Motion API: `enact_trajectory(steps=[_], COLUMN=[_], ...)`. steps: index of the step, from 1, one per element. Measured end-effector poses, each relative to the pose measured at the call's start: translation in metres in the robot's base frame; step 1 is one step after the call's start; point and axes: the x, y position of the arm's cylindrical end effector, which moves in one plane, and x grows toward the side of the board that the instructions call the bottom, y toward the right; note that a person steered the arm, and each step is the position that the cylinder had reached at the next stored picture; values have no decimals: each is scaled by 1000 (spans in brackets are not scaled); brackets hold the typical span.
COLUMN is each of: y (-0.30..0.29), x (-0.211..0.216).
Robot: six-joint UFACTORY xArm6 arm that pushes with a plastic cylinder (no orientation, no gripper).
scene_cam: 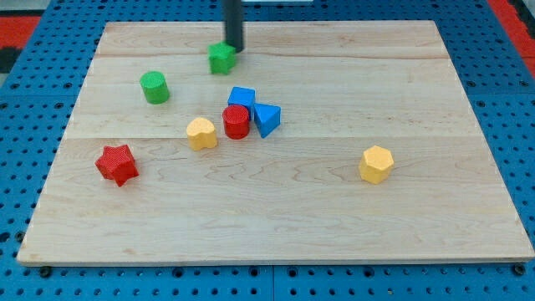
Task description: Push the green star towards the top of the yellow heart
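Observation:
The green star (221,58) lies near the view's top, left of centre. My tip (235,50) stands just at its upper right, touching or nearly touching it. The yellow heart (201,133) lies below the star, left of the board's middle, about a third of the board's depth away. The rod rises out of the view's top.
A green cylinder (154,87) sits left of the star. A red cylinder (236,122), a blue cube (242,98) and a blue triangle (267,118) cluster right of the heart. A red star (116,164) lies lower left, a yellow hexagon (376,164) right.

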Motion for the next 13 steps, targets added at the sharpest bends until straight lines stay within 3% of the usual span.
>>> enact_trajectory(steps=[1, 2, 4, 6, 11, 13], y=[-16, 21, -27, -28, -15, -55], x=[44, 28, 13, 8, 31, 34])
